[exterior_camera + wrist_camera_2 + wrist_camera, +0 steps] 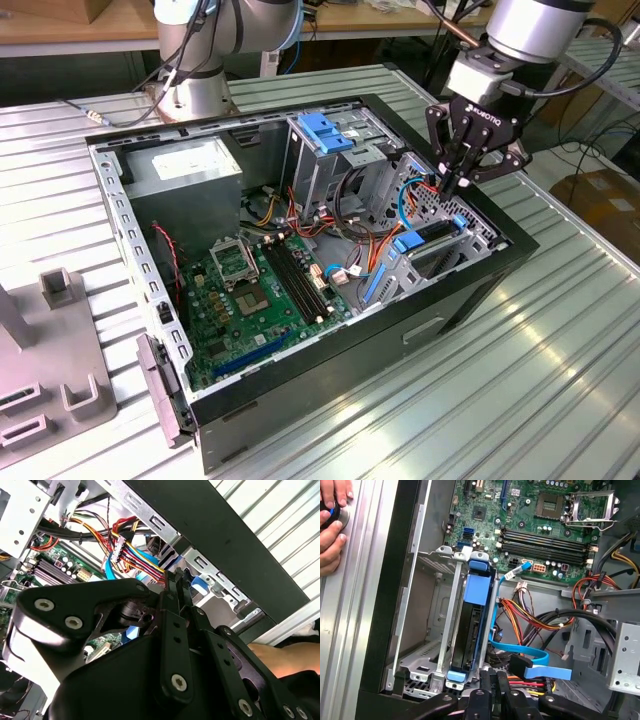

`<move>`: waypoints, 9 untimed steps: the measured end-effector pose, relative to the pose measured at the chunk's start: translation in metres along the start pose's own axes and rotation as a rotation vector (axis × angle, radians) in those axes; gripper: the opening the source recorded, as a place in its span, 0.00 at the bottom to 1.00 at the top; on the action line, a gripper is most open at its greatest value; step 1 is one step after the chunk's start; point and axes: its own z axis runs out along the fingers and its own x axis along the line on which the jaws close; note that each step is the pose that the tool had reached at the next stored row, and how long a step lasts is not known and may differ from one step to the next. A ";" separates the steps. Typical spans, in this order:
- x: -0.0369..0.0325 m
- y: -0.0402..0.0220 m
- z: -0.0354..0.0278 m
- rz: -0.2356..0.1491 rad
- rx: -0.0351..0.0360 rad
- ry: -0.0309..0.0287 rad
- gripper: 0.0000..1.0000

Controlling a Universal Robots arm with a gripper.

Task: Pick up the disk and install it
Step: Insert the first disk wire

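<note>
I have the arm reaching down from above into the open computer case (300,420), the claw (452,186) pointing straight down at the case's corner on the exterior view's right; its fingers (176,587) look drawn close together, nearly meeting at the tips, and something thin is most likely gripped between them. The disk (471,630) sits just below and ahead of the claw in the first wrist view, standing on edge in the metal drive bay (425,630), framed by its blue carrier rails (478,587); its label face is turned away and I cannot read its surface. A blue flat cable (540,662) and a bundle of coloured wires (137,555) lie right beside the fingertips; whether the tips touch them I cannot tell. A person's hand (331,525) rests on the worktop (520,370), well off from the claw, partly cut off.
</note>
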 end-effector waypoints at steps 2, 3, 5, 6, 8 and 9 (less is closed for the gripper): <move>0.0000 0.0003 0.0000 0.000 -0.0001 0.0000 0.17; -0.0001 0.0004 0.0000 0.000 0.0000 0.0001 0.17; -0.0001 0.0005 0.0000 0.000 0.0000 0.0001 0.17; 0.0007 0.0006 0.0000 0.000 0.0000 0.0001 0.17; 0.0035 0.0011 0.0004 0.000 0.0001 -0.0005 0.17; 0.0049 0.0014 0.0007 0.000 0.0004 -0.0021 0.17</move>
